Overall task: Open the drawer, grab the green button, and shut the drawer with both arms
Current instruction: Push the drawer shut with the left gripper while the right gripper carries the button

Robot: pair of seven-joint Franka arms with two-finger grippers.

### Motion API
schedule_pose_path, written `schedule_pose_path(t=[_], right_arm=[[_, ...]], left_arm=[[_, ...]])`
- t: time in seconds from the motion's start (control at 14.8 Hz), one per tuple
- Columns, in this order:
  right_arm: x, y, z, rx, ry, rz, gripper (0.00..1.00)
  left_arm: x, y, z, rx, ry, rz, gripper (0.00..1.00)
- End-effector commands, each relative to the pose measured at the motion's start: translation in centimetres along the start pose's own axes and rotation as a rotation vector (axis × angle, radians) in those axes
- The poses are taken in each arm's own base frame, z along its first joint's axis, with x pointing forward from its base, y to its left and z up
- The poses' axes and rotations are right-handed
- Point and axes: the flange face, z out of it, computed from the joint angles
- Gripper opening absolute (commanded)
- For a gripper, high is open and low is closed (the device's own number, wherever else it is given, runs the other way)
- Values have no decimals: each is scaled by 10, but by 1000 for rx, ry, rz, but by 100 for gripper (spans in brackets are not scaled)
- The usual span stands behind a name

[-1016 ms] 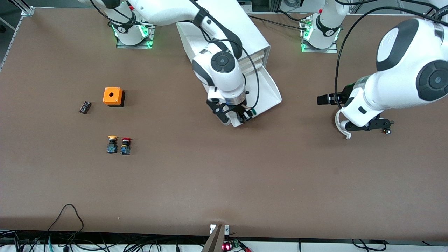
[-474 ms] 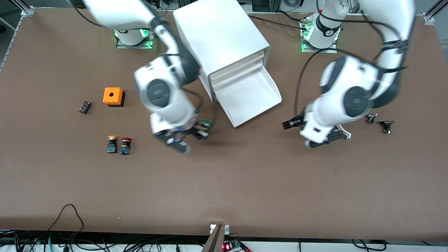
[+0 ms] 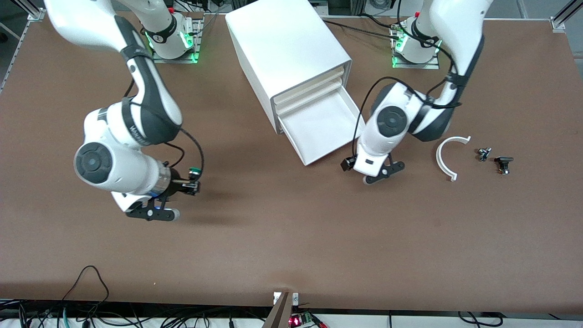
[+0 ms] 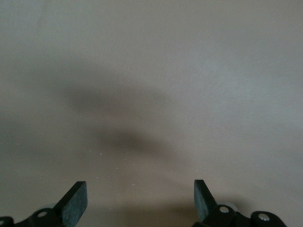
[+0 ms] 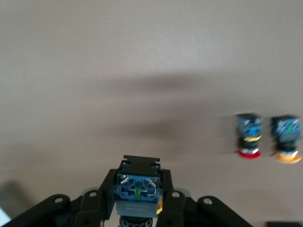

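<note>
The drawer (image 3: 319,125), lowest in the white cabinet (image 3: 287,50), stands pulled open and looks empty. My right gripper (image 3: 189,183) is shut on the button (image 3: 194,172), whose green cap shows, and holds it over bare table toward the right arm's end. In the right wrist view the gripper (image 5: 137,189) clamps the button's blue-black body (image 5: 137,182). My left gripper (image 3: 374,174) hangs over the table beside the open drawer's front corner. In the left wrist view it (image 4: 140,196) is open and empty over bare table.
The red-capped button (image 5: 249,135) and yellow-capped button (image 5: 287,139) stand side by side on the table in the right wrist view; the right arm hides them in the front view. A white curved piece (image 3: 448,157) and two small dark parts (image 3: 483,154) (image 3: 503,164) lie toward the left arm's end.
My right gripper lifted the button away from the drawer's front and carried it toward the right arm's end. My left arm swung in beside the drawer, uncovering the white curved piece.
</note>
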Motion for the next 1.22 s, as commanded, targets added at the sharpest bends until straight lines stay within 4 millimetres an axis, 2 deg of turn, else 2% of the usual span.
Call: schedule_pose_path(t=[0.0, 0.14, 0.34, 0.47, 0.61, 0.81, 0.88, 0.95, 1.02, 1.08, 1.15], right_arm=[[-1, 31, 29, 18, 0, -106, 0], [1, 47, 57, 16, 28, -153, 0], [0, 68, 106, 6, 60, -184, 0], [-5, 75, 139, 4, 79, -186, 0], [-8, 75, 157, 2, 81, -185, 0], [-8, 76, 165, 7, 69, -165, 3], [-6, 79, 163, 11, 74, -156, 14], [-4, 83, 161, 13, 78, -147, 55], [-1, 88, 157, 16, 85, -138, 89], [1, 95, 153, 19, 90, -128, 100], [1, 102, 150, 20, 92, -123, 100]], left_arm=[[-29, 16, 16, 43, 74, -27, 99], [-44, 23, 24, 51, 65, -23, 99], [-64, 30, 23, 43, 43, -5, 99], [-86, 37, 25, 38, 22, 5, 99], [-108, 40, 30, 38, -22, 3, 99], [-140, 46, 29, 20, -100, 6, 99], [-149, 46, 30, 21, -124, 5, 99], [-161, 49, 30, 17, -151, -6, 99], [-169, 51, 31, 18, -164, -17, 99], [-176, 52, 31, 19, -174, -15, 99], [-186, 54, 29, 14, -190, -10, 99]])
